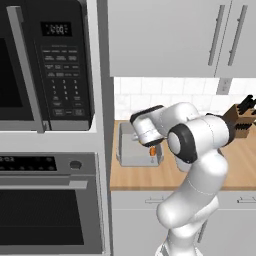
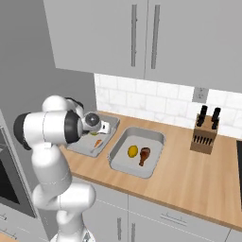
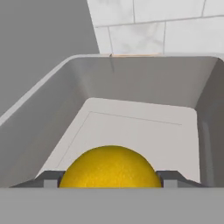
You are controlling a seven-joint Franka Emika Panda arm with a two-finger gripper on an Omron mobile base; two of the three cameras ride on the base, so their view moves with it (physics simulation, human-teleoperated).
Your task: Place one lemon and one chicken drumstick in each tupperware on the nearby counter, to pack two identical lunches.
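My gripper (image 3: pixel 110 177) is shut on a yellow lemon (image 3: pixel 110 168), whose sides sit against both fingertips (image 3: pixel 49 178). It hangs low inside the left grey tupperware (image 3: pixel 144 83), close above its pale floor. In the right base view the gripper (image 2: pixel 98 132) is over this left tupperware (image 2: pixel 109 124), and an orange-brown chicken drumstick (image 2: pixel 98 143) lies in it. The right tupperware (image 2: pixel 156 134) holds a lemon (image 2: pixel 133 151) and a chicken drumstick (image 2: pixel 144 156) side by side. From the left base, the arm hides most of the right tupperware.
A dark knife block (image 2: pixel 205 134) stands at the back right of the wooden counter (image 2: pixel 189 179). Wall cabinets hang overhead. A microwave (image 1: pixel 45 65) and an oven (image 1: pixel 50 210) fill the tall unit left of the counter.
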